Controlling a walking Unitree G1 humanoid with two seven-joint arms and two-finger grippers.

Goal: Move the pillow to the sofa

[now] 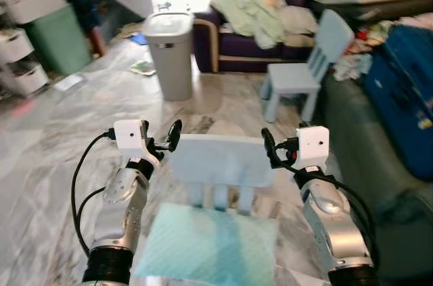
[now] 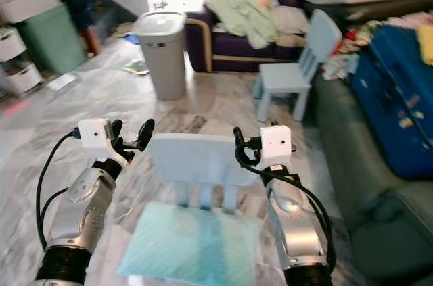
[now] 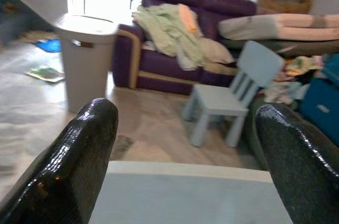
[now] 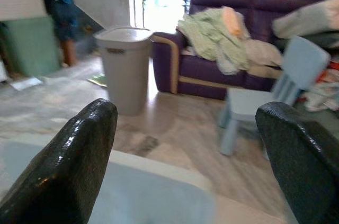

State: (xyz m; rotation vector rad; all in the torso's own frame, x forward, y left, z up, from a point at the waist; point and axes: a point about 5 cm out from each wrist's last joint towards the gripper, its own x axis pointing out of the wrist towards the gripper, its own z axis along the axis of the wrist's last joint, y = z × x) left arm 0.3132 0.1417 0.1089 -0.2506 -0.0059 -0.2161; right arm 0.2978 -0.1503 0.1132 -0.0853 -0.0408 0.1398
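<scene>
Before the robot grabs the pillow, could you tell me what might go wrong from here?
1. The light teal pillow lies on a pale blue child's chair, whose backrest stands between the open left gripper and right gripper; reaching down could knock it.
2. The purple sofa is heaped with pale green laundry.
3. Another pale blue chair partly blocks the way.

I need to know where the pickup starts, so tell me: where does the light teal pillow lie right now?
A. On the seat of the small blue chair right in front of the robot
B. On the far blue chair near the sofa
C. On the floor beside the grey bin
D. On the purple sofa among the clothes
A: the pillow lies on the seat of the near chair, below its backrest, between the left gripper and the right gripper.
</scene>
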